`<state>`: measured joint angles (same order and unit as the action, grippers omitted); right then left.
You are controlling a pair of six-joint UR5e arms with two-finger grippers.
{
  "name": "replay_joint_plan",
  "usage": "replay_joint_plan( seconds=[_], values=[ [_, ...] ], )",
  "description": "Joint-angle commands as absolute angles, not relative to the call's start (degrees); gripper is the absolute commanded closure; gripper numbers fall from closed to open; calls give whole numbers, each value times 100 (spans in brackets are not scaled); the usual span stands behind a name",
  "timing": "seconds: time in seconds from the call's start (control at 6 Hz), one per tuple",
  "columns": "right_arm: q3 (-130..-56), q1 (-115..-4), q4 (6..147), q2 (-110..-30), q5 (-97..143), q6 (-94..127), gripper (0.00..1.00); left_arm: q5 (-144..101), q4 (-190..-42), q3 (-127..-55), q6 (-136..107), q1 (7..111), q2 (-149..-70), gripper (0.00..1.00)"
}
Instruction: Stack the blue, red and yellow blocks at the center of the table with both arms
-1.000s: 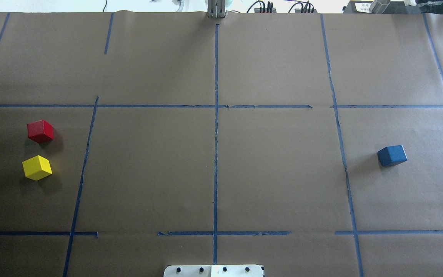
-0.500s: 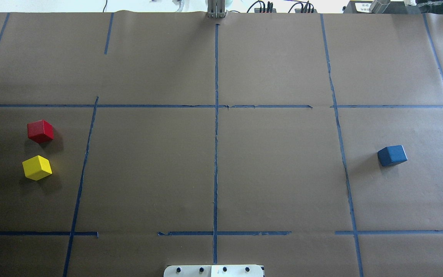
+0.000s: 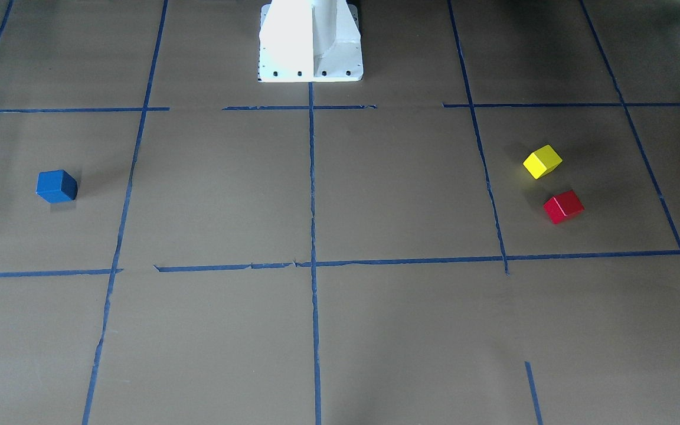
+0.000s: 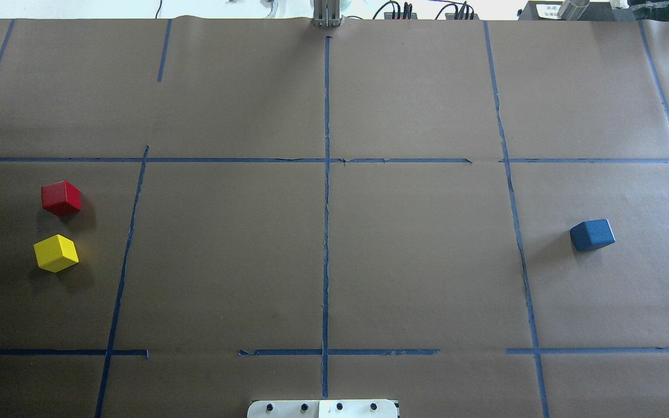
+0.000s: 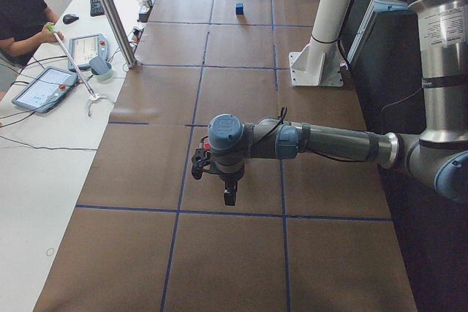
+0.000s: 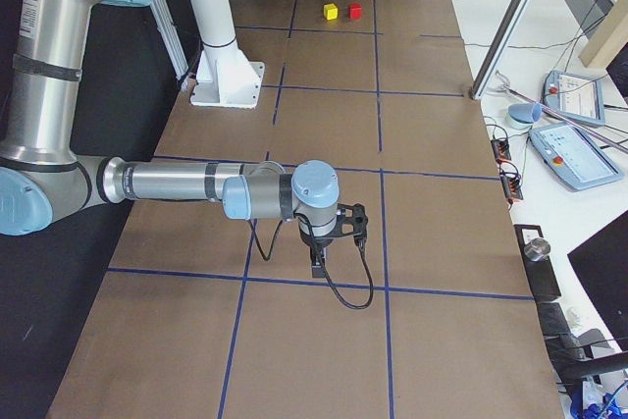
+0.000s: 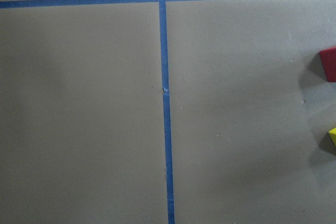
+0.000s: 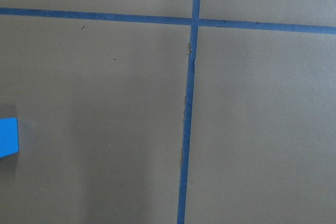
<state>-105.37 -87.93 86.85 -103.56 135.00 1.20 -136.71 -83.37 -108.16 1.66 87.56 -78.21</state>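
A red block (image 4: 61, 198) and a yellow block (image 4: 56, 253) lie close together on the table's left side. A blue block (image 4: 592, 235) lies alone on the right side. In the front-facing view, blue (image 3: 56, 186) is at the left, and yellow (image 3: 542, 161) and red (image 3: 564, 206) are at the right. The left wrist view catches the red block (image 7: 329, 64) and the yellow block (image 7: 333, 139) at its right edge. The right wrist view catches the blue block (image 8: 8, 137) at its left edge. My left gripper (image 5: 229, 195) and right gripper (image 6: 319, 262) show only in the side views, above the paper; I cannot tell whether they are open or shut.
Brown paper with a blue tape grid (image 4: 326, 232) covers the table. The white robot base (image 3: 310, 41) stands at the near-middle edge. A metal post (image 5: 113, 16), tablets and a seated operator (image 5: 22, 12) are beyond the far side.
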Motion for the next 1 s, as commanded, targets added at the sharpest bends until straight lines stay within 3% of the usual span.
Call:
replay_joint_plan(
  seconds=[0.0,0.5,0.83],
  values=[
    [-10538,-8667,8675,-10336,13483,80,0,-13685,-8358,-10819,149,8745,-7822,0],
    [-10547,-8318,8404,-10336,13613,228,0,-13685,-8358,-10828,149,8745,-7822,0],
    [-10529,-7353,6961,-10318,13623,2386,0,-13676,-8358,-10819,158,8745,-7822,0]
  ],
)
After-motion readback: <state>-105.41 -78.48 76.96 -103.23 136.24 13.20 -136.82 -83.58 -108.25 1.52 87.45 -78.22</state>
